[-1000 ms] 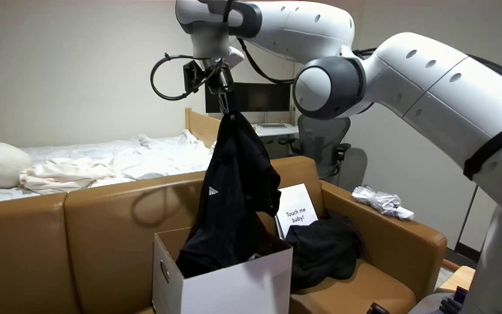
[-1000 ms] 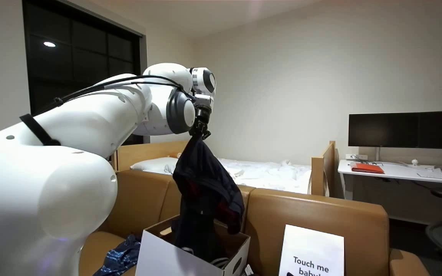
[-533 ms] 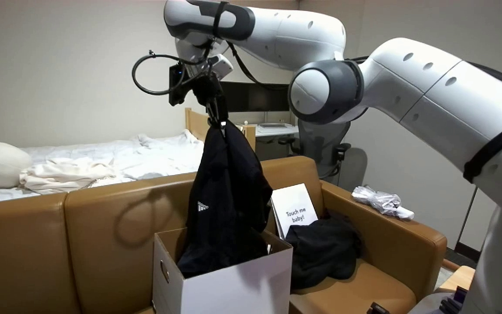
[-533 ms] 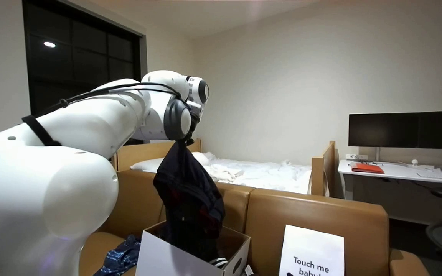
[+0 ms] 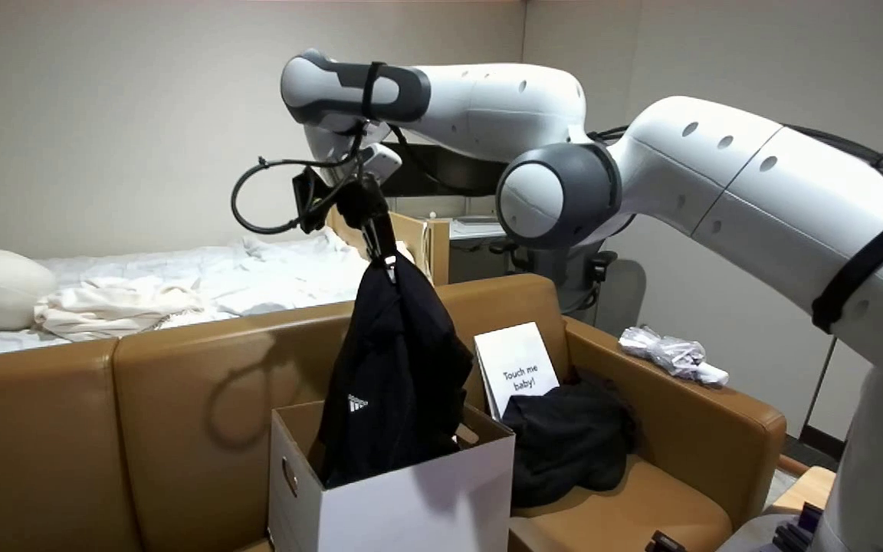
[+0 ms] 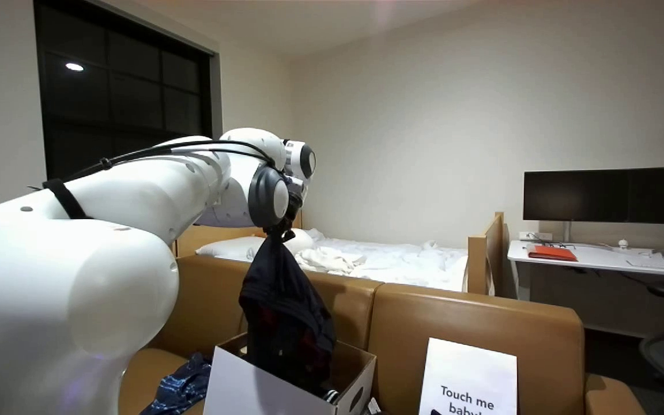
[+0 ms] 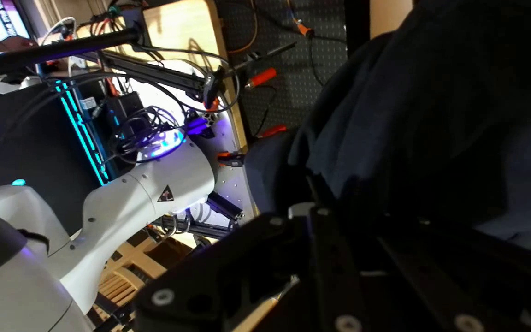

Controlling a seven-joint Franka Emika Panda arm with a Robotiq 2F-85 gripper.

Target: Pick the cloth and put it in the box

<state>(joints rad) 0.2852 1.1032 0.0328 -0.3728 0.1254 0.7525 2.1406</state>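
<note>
A black cloth with a small white logo (image 5: 403, 360) hangs from my gripper (image 5: 388, 268). It also shows in an exterior view (image 6: 286, 305), where dark red parts are visible. The gripper (image 6: 280, 233) is shut on the cloth's top, above the open white box (image 5: 418, 506). The cloth's lower part is inside the box, which also shows in an exterior view (image 6: 268, 389); its bottom end is hidden by the walls. In the wrist view the dark cloth (image 7: 413, 115) fills the right side, and the gripper's fingers (image 7: 334, 198) are dark against it.
The box stands on a brown sofa (image 5: 211, 383). Beside it lie another black cloth (image 5: 572, 441), a white sign (image 5: 520, 368) and a blue patterned cloth (image 6: 182, 383). A plastic bag (image 5: 671, 356) lies on the armrest. A bed (image 6: 401, 265) stands behind the sofa.
My gripper has moved down, and a little left in both exterior views, with the cloth in it. More of the cloth is now inside the box. The box has not moved.
</note>
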